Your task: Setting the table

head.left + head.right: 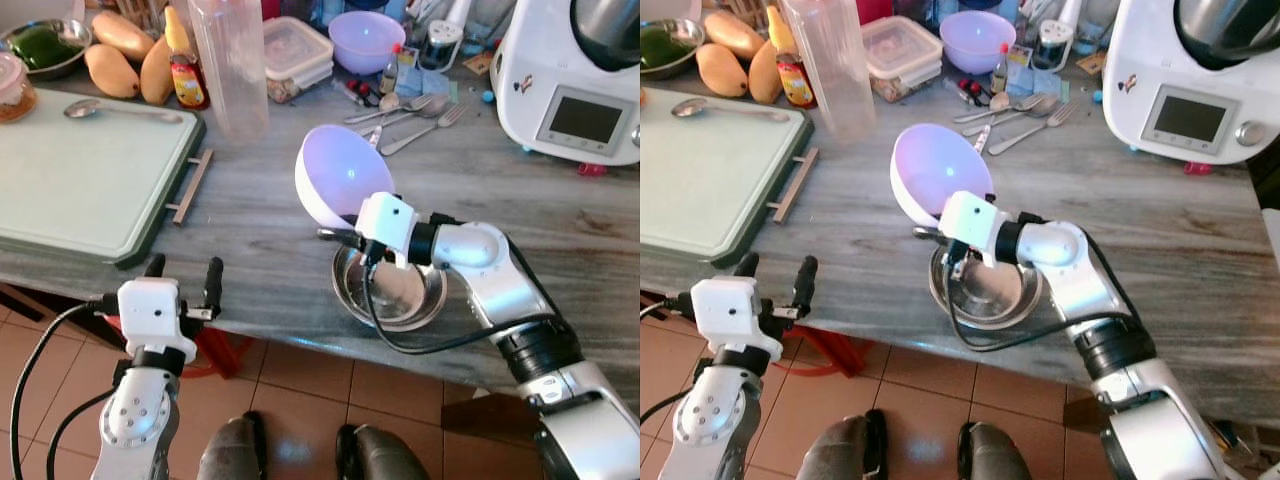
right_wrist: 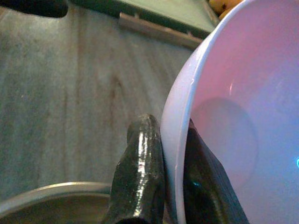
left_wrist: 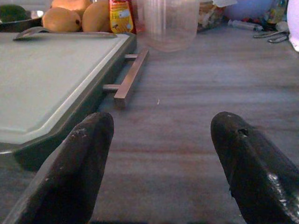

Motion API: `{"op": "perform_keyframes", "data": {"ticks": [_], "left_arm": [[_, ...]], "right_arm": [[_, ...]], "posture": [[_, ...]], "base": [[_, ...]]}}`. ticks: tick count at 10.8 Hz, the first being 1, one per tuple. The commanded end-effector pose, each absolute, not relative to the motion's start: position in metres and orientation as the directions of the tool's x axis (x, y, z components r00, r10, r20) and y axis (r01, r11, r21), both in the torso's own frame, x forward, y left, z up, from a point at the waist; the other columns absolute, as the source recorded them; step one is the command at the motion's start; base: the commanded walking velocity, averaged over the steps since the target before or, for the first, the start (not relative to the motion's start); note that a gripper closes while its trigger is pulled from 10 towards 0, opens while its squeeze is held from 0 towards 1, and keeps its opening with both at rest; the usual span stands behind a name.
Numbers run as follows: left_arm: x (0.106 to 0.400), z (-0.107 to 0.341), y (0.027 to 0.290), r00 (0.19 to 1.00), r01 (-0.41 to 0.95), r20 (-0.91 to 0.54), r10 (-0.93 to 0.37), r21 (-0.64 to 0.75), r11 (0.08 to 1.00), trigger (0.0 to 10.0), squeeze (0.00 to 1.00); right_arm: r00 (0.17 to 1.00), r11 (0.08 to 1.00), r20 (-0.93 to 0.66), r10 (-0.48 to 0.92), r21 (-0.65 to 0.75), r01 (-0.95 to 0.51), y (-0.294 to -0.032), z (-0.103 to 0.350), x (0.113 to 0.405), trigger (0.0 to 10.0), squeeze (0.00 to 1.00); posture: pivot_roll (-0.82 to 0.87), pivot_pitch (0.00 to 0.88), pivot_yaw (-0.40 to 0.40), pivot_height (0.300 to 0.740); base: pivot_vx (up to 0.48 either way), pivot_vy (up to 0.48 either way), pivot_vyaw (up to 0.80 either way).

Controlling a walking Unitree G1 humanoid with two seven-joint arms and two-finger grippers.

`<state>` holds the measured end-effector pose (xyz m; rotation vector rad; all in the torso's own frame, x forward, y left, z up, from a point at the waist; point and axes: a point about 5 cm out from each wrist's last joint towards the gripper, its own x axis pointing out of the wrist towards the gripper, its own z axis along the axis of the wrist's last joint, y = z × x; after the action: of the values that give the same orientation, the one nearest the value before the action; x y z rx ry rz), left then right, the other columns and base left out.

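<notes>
So far we pinch the bowl (image 1: 340, 170) by its rim in our right gripper (image 2: 168, 186), tilted above the steel dish (image 1: 420, 300) near the counter's edge, cutlery (image 1: 410, 115) unlaid, left gripper (image 1: 183, 275) spread idle.

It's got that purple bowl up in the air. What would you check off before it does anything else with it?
1. Hold on the lilac plastic bowl: right gripper has one finger on each side of the rim. Ok.
2. Bowl level: tilted on its side, opening facing sideways. Not ok if it should sit flat.
3. Bowl contents: inside looks empty. Ok.
4. Round steel bowl directly beneath the right gripper: could be bumped if lowered. Not ok.
5. Bare grey countertop beside the pale green cutting board: room to set down. Ok.
6. Left gripper: open, at the counter edge. Ok.
</notes>
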<state>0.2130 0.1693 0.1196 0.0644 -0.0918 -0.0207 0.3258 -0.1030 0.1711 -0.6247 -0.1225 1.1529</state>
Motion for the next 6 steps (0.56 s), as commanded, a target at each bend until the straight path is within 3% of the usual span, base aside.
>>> {"op": "perform_keyframes", "data": {"ticks": [1,3,4,5,6], "left_arm": [[0.2119,0.1168,0.1694,0.997,0.016,0.073,-0.021,0.063,0.998,10.0,0.00],[0.2126,0.1166,0.1694,0.997,0.012,0.075,-0.016,0.061,0.998,10.0,0.00],[0.2125,0.1166,0.1693,0.997,0.009,0.076,-0.014,0.059,0.998,10.0,0.00],[0.2123,0.1165,0.1688,0.997,0.006,0.076,-0.011,0.057,0.998,10.0,0.00],[0.2121,0.1164,0.1685,0.997,0.006,0.075,-0.010,0.054,0.999,10.0,0.00]], "right_arm": [[0.381,0.203,-0.252,0.889,-0.529,-0.824,-0.1010,0.1686,0.3246,10.0,0.00],[0.350,0.113,-0.320,0.880,-0.575,-0.811,-0.0985,0.1630,0.3287,10.0,0.00],[0.344,0.083,-0.340,0.875,-0.595,-0.799,-0.0981,0.1625,0.3308,10.0,0.76],[0.343,0.080,-0.338,0.876,-0.601,-0.795,-0.0981,0.1624,0.3330,10.0,1.00],[0.342,0.069,-0.342,0.875,-0.611,-0.788,-0.0984,0.1626,0.3332,10.0,1.00]], "posture": [[0.02,0.196,-0.040,0.740],[0.03,0.191,-0.046,0.740],[0.03,0.191,-0.047,0.740],[0.04,0.189,-0.051,0.740],[0.04,0.190,-0.051,0.740]], "base": [[0.000,0.000,0.00],[0.000,0.000,0.00],[0.000,0.000,0.00],[0.000,0.000,0.00],[0.000,0.000,0.00]]}}
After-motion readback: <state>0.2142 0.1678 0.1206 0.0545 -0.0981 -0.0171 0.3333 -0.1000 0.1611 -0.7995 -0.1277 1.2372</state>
